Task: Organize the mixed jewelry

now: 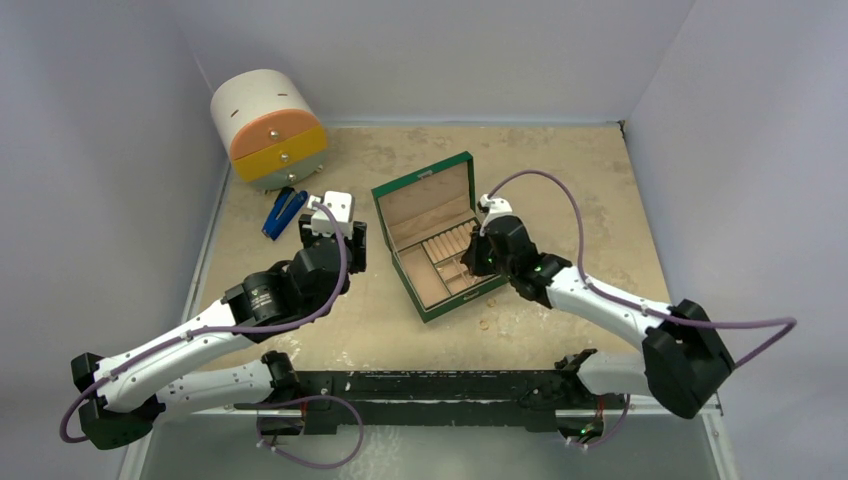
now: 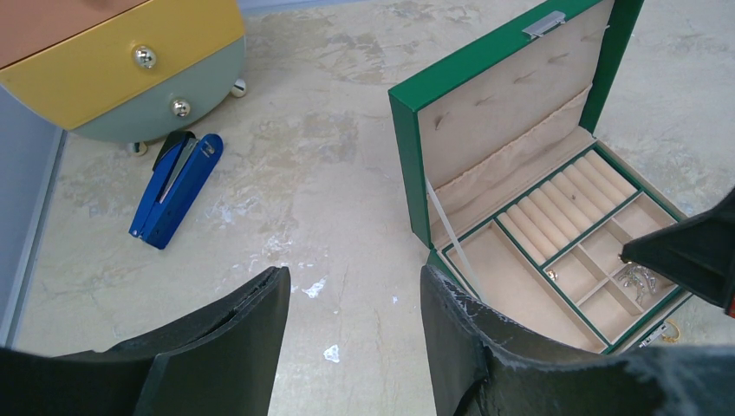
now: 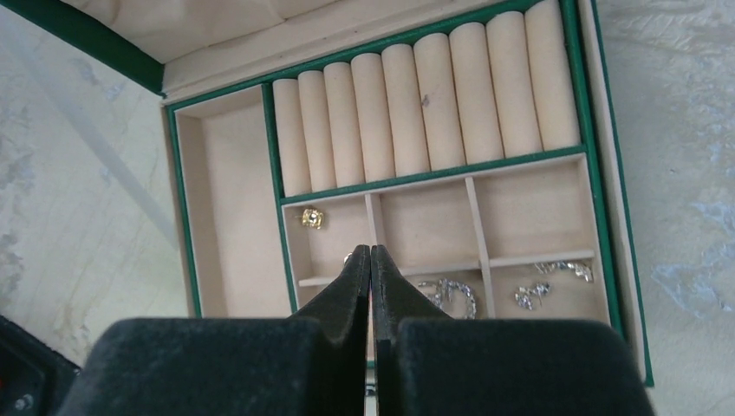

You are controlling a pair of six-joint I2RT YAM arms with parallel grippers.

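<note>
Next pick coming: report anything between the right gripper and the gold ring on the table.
Nothing visible does. The gold ring lies on the table before the green box; the shut right gripper hangs over its compartments.

Pale grey walls point(image 1: 100, 100); mottled beige tabletop point(image 1: 560, 170)

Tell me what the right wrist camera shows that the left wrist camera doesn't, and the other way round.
Only the right wrist: the silver pieces split across two neighbouring compartments. Only the left wrist: the left gripper's open, empty jaws, the blue stapler, the drawer cabinet, and the raised lid of the green jewelry box. Both: part of each gripper, the box's tray, its ring rolls, the gold earring and some silver.
</note>
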